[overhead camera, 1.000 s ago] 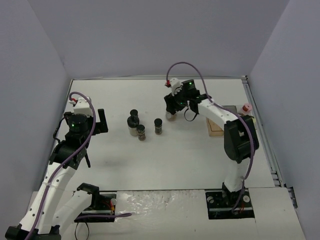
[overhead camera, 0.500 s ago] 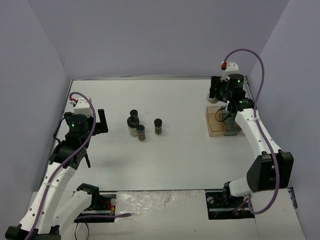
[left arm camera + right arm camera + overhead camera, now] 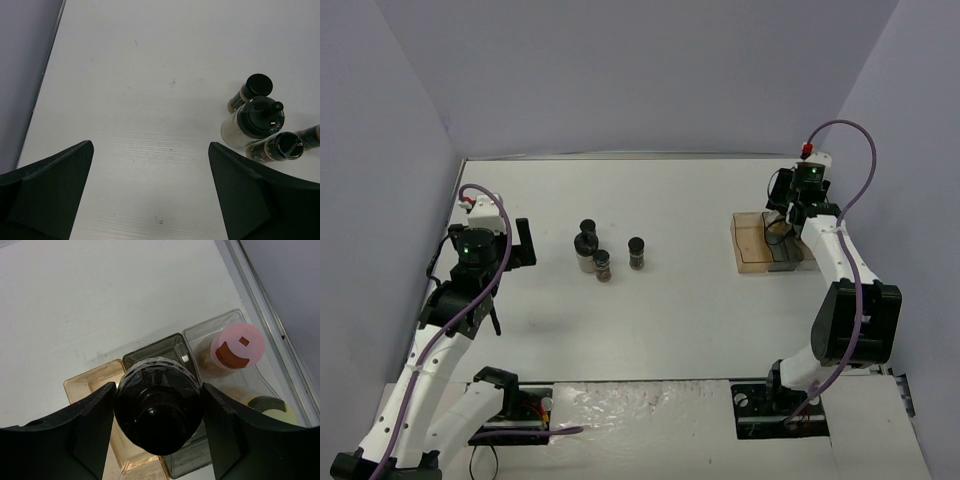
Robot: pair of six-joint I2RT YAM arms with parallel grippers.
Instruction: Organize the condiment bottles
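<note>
Top cam overhead (whole table (image 3: 670, 300)), wrist cams close, downward, R shares tray (image 3: 751, 250)

Condiment bottles (image 3: 636, 252): seven counted.
Black caps, five: one stout bottle (image 3: 585, 252) and three slim bottles (image 3: 587, 227) (image 3: 603, 266) (image 3: 636, 252) on the surface (image 3: 670, 320), plus one gripped bottle (image 3: 159, 412).
Pink-capped bottle (image 3: 237, 346): one.
Pale-yellow-capped bottle (image 3: 274, 414): one.
Tray (image 3: 80, 386): one, with one amber section, one grey section and one clear section.
Claws: two, the left claw (image 3: 150, 146) and the right claw (image 3: 159, 390).
</note>
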